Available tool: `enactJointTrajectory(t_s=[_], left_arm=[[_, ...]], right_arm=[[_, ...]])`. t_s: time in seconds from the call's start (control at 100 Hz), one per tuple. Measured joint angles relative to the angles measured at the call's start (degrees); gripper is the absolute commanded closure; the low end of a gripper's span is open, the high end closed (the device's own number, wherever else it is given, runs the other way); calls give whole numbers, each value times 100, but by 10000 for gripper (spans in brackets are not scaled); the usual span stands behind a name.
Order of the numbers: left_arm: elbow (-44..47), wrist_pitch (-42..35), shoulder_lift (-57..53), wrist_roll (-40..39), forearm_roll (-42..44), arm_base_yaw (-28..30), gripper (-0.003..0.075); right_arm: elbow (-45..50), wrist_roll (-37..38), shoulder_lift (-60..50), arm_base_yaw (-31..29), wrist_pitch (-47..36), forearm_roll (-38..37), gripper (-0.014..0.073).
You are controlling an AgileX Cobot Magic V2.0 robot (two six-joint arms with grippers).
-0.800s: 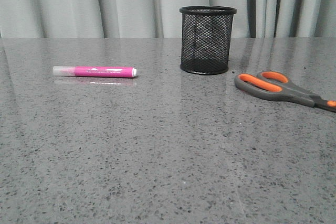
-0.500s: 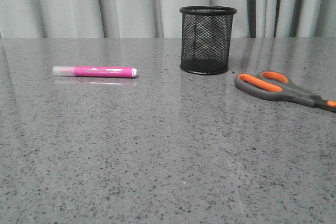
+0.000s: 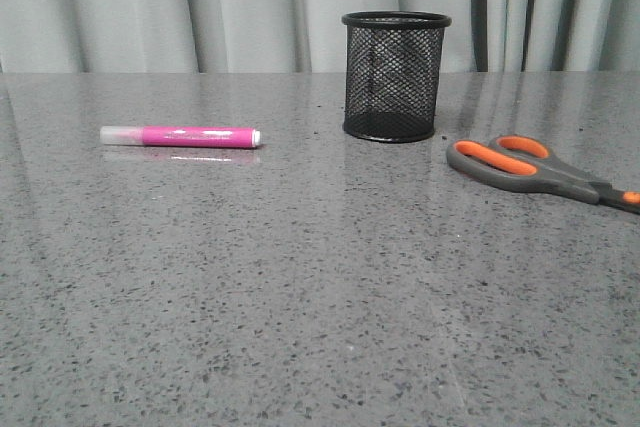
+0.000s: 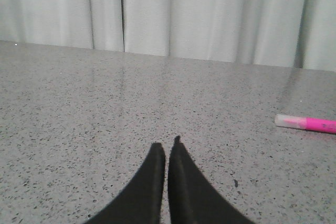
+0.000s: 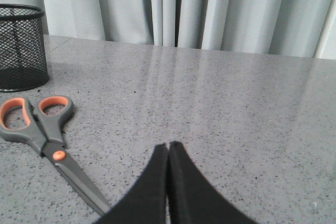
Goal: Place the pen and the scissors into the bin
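While both my left gripper (image 4: 167, 148) and right gripper (image 5: 168, 146) sit pressed together, pen (image 3: 180, 136) left and scissors (image 3: 540, 169) right of the bin (image 3: 396, 75) lie flat, so I risk skidding them.

A staged test bench: a bare grey speckled stone table (image 3: 300, 297) backed by pale pleated curtains (image 3: 240, 7).

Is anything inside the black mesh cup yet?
The black wire-mesh cylindrical cup looks empty through its mesh. The magenta-pink pen and the grey, orange-lined scissors lie on the speckled grey table. The cup's solid base hides the very bottom.
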Motion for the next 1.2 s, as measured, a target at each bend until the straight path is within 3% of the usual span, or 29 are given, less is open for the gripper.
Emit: enactJointTrajectory(t_s=[0.55, 0.9, 1.07, 1.2], left_arm=[[0, 0, 0, 0, -289, 0, 739], [0, 0, 0, 0, -2064, 0, 739], [0, -52, 0, 0, -3498, 0, 739], [0, -90, 0, 0, -4020, 0, 739]], right_arm=[[0, 0, 0, 0, -22, 255, 670], [0, 0, 0, 0, -212, 1411, 670], [0, 10, 0, 0, -304, 2518, 670], [0, 3, 0, 0, -339, 2993, 664]])
